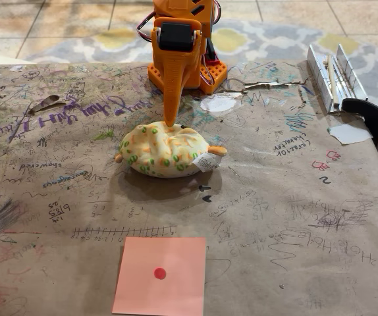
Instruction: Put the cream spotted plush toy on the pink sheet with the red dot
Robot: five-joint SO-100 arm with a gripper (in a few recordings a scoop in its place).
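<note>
The cream spotted plush toy [166, 153] lies on the table's middle, with a white tag at its right end and small orange nubs at both ends. My orange gripper [170, 123] points straight down, and its tip presses into the top of the toy, which is dented there. The fingers [172, 99] read as one tapered shape from this side, so their gap is hidden. The pink sheet with the red dot [161, 275] lies flat at the near edge, well in front of the toy and apart from it.
Brown paper covered in scribbles [288, 217] covers the table. White metal rails [330, 72] and a black clamp [367, 112] sit at the back right. The arm's orange base [188, 69] stands behind the toy. A torn white scrap [349, 133] lies at the right.
</note>
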